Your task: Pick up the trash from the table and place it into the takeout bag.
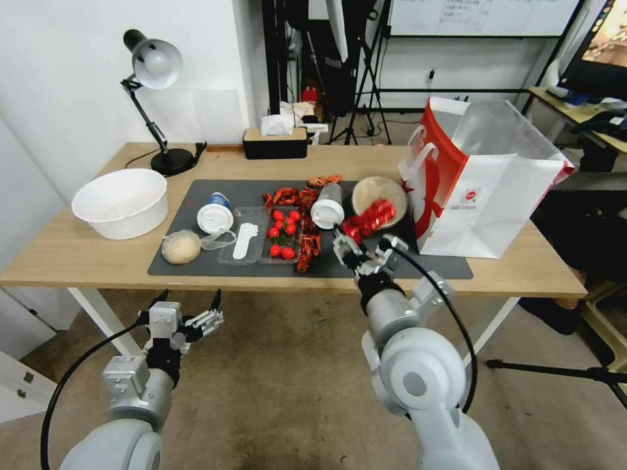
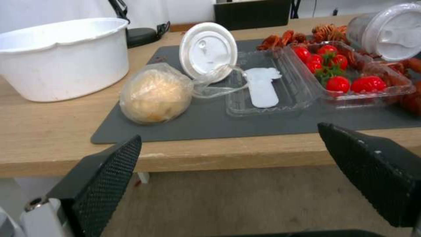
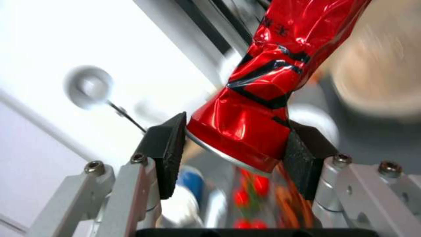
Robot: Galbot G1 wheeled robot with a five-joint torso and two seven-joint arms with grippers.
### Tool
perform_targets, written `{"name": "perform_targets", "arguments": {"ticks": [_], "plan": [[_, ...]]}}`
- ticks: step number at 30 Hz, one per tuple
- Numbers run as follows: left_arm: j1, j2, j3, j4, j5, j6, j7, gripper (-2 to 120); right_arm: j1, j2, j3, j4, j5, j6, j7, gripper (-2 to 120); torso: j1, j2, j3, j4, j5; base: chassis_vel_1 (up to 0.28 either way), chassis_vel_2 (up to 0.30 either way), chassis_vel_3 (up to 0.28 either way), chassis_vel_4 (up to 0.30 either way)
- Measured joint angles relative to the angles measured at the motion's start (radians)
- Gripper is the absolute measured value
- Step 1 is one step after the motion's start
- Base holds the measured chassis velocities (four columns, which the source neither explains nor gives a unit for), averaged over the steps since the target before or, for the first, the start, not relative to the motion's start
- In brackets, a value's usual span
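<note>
Landmark: dark grey mat (image 1: 261, 264) on the table (image 1: 78, 258).

- Right gripper (image 1: 367, 251): above the mat's near edge, toward its bag end. Jaws clamped on the base of the can (image 1: 369, 219), one pad on each side; the right wrist view shows the can (image 3: 259, 108) pinched between both pads (image 3: 169, 154), lifted and tilted up away from the wrist.
- Left gripper (image 1: 189, 313): slightly above and in front of the table's near edge, off the mat's bowl end, jaws spread wide with nothing between them. In the left wrist view its fingers (image 2: 110, 171) frame the table edge.
- Bag (image 1: 483, 189): upright on the table, partly on the mat's right end, mouth open.
- Brown-lidded bowl (image 1: 377, 194): on the mat, near the bag, behind the can.
- Lidded cup (image 1: 328, 207): on its side, mid-mat, beside the can.
- Blue-white cup (image 1: 214, 214): on its side, on the mat's left part.
- Clear bag with beige lump (image 1: 181, 247): at the mat's near left corner, touching the blue-white cup's lid.
- Clear tray (image 1: 264, 235): open, mid-mat, holding red tomatoes (image 1: 282, 235).
- White bowl (image 1: 121, 202): on the bare table, just left of the mat.
- Lamp (image 1: 153, 98): behind the mat's far left corner.
</note>
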Motion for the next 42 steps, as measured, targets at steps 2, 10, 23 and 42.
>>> {"name": "perform_targets", "arguments": {"ticks": [2,10,23,42], "plan": [[0.001,-0.001,0.0,-0.001,0.002,0.0,0.0,100,0.016,-0.016,0.014,0.006,0.002,0.012,-0.026,47,0.0,0.0,0.0,0.0,0.0,0.0,0.0,0.0,0.0],[0.009,-0.015,0.002,0.0,0.022,-0.003,0.001,100,0.208,-0.156,0.138,0.028,0.075,0.064,-0.11,47,0.0,0.0,0.0,0.0,0.0002,0.0,0.0,0.0,0.0],[0.014,-0.031,0.006,0.005,0.038,-0.017,0.001,100,0.495,-0.388,0.296,-0.121,0.239,0.014,0.144,47,0.0,0.0,0.0,-0.0002,0.0002,0.0,0.0,0.0,0.0],[0.015,-0.027,0.003,0.015,0.038,-0.034,0.0,100,0.627,-0.399,0.275,-0.307,0.323,-0.128,0.453,52,0.0,0.0,0.0,-0.0001,-0.0001,0.0,0.0,0.0,0.0]]}}
